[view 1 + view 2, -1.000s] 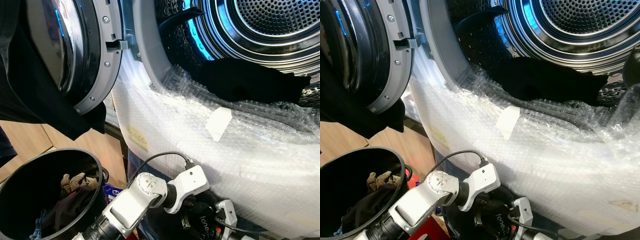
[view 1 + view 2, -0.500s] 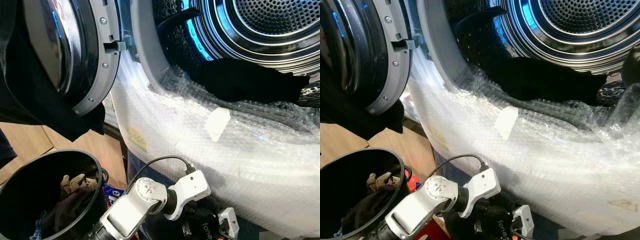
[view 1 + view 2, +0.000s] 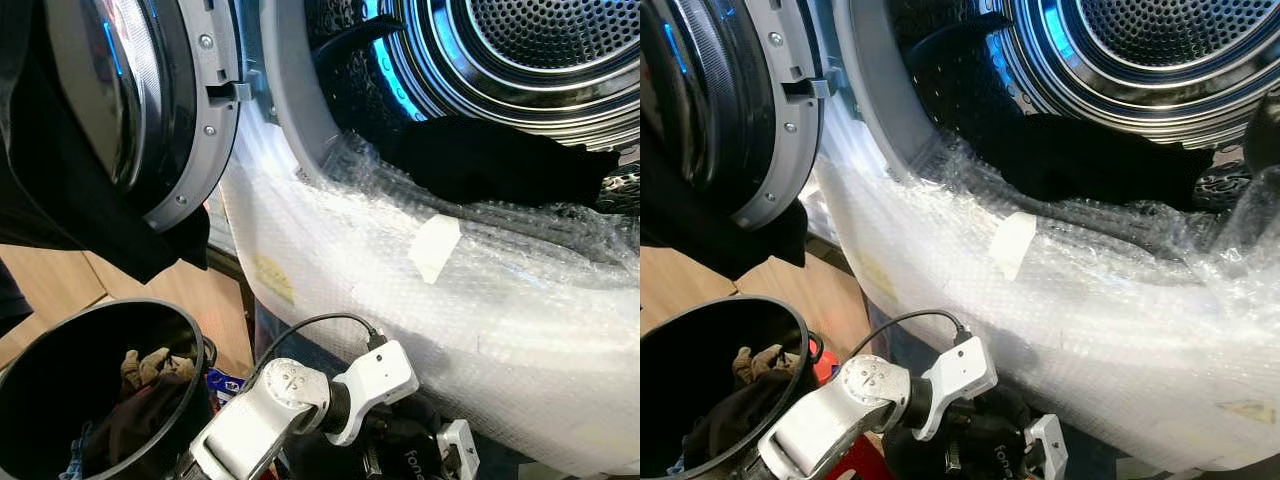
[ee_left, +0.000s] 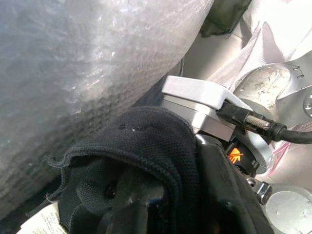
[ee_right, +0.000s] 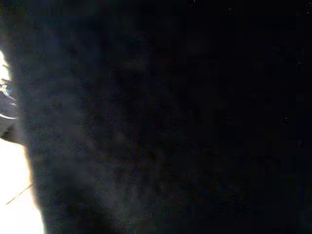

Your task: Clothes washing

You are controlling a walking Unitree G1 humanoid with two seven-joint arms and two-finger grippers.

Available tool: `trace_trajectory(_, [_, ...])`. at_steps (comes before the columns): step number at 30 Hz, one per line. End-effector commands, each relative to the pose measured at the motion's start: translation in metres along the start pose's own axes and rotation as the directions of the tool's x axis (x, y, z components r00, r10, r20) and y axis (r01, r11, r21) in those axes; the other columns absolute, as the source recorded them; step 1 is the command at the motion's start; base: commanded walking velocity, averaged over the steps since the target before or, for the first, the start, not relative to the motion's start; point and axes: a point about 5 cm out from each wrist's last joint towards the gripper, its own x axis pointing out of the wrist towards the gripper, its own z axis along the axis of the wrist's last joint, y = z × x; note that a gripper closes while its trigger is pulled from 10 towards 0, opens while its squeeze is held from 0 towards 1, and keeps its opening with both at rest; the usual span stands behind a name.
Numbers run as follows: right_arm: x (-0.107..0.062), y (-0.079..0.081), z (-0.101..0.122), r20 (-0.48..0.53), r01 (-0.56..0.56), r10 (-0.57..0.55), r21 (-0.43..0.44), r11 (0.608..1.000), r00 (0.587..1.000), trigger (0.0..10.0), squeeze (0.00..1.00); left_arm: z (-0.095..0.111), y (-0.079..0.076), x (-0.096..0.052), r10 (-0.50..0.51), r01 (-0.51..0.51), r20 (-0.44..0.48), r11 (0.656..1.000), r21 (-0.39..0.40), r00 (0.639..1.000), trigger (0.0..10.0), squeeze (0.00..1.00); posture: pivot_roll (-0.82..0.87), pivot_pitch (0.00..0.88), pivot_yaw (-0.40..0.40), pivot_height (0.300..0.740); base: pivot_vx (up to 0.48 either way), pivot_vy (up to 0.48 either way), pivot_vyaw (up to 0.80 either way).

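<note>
Left tool [image 4: 141, 195], low down below the washer's front, has a piece of black knit cloth [image 4: 146, 141] bunched over its dark fingers; whether the fingers clamp it or it merely lies draped over them I cannot tell. A pale label shows at the cloth's lower edge. Just beside the tool rises the washer's front, wrapped in bubble wrap [image 3: 420, 290], and the silver left arm [image 3: 290, 395] reaches in under it with a black cable looping off the wrist. Further out, to the robot's left, stands a black bucket [image 3: 50, 350] with a few garments in it, among them something brownish [image 3: 150, 365]. Above, the washer door [image 3: 150, 100] hangs open with dark cloth draped against it, and a black garment [image 3: 500, 160] lies inside the steel drum [image 3: 540, 40], just behind the lip. The right wrist view is nearly all dark, so the right tool's state cannot be told. The cloth looks light, soft and limp; it will likely sag and snag on the wrap, so a firm pinch on a thick fold or hem seems best.
</note>
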Motion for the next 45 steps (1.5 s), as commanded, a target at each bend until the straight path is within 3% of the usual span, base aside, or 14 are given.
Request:
trace_trajectory(1, [0.003,0.007,-0.017,-0.076,-0.032,0.034,0.038,0.999,0.997,0.0,0.00,0.026,-0.001,-0.010,0.017,-0.024,0.119,0.998,0.063,0.993,10.0,0.00,-0.07,0.046,0.021,0.740,0.000,0.000,0.00])
trace_trajectory(17, [0.008,0.012,-0.021,-0.083,-0.049,0.052,0.044,0.998,0.995,0.0,0.00,0.010,0.000,-0.027,0.066,-0.068,0.054,0.997,0.035,0.996,10.0,0.00,-0.07,0.038,0.038,0.740,0.000,0.000,0.00])
trace_trajectory(19, [0.008,0.012,-0.022,-0.083,-0.051,0.054,0.044,0.998,0.995,0.0,0.00,0.010,-0.001,-0.027,0.065,-0.067,0.062,0.997,0.029,0.996,10.0,0.97,-0.06,0.032,0.038,0.740,0.000,0.000,0.00])
trace_trajectory(21, [0.008,0.012,-0.022,-0.092,-0.050,0.053,0.039,0.998,0.994,0.0,0.00,0.011,0.002,-0.028,0.098,-0.099,0.072,0.995,0.007,0.993,10.0,1.00,-0.07,0.031,0.037,0.740,0.000,0.000,0.00])
trace_trajectory(26, [0.008,0.011,-0.022,-0.096,-0.042,0.045,0.031,0.999,0.994,0.0,0.00,0.014,0.006,-0.034,0.096,-0.098,0.048,0.994,0.052,0.994,10.0,1.00,-0.07,0.028,0.038,0.740,0.000,0.000,0.00])
trace_trajectory(32, [0.005,0.011,-0.025,-0.114,-0.045,0.048,0.029,0.999,0.992,0.0,0.00,0.008,0.015,-0.055,0.169,-0.165,-0.042,0.983,0.083,0.985,10.0,1.00,-0.05,0.023,0.033,0.740,0.000,0.000,0.00])
trace_trajectory(35, [0.004,0.010,-0.025,-0.128,-0.049,0.052,0.023,0.999,0.990,0.0,0.00,0.007,0.029,-0.072,0.299,-0.292,-0.072,0.952,0.087,0.952,10.0,1.00,-0.04,0.020,0.036,0.740,0.000,0.000,0.00])
trace_trajectory(36, [0.004,0.010,-0.025,-0.128,-0.049,0.052,0.023,0.999,0.990,0.0,0.00,0.007,0.029,-0.072,0.299,-0.292,-0.072,0.952,0.087,0.952,10.0,1.00,-0.04,0.020,0.036,0.740,0.000,0.000,0.00])
trace_trajectory(39, [0.002,0.008,-0.025,-0.124,-0.045,0.047,0.022,0.999,0.991,0.0,0.00,0.009,0.038,-0.091,0.399,-0.393,-0.082,0.916,0.078,0.913,10.0,1.00,-0.02,0.018,0.032,0.740,0.000,0.000,0.00])
trace_trajectory(44, [0.001,0.010,-0.030,-0.168,-0.058,0.059,0.010,0.998,0.984,0.0,0.00,0.005,0.047,-0.106,0.495,-0.491,-0.094,0.869,0.062,0.864,10.0,1.00,-0.03,0.021,0.036,0.740,0.000,0.000,0.00])
trace_trajectory(45, [0.000,0.010,-0.030,-0.165,-0.058,0.058,0.010,0.998,0.985,0.0,0.00,0.002,0.045,-0.109,0.486,-0.485,-0.097,0.874,0.030,0.869,10.0,1.00,-0.02,0.021,0.032,0.740,0.000,0.000,0.00])
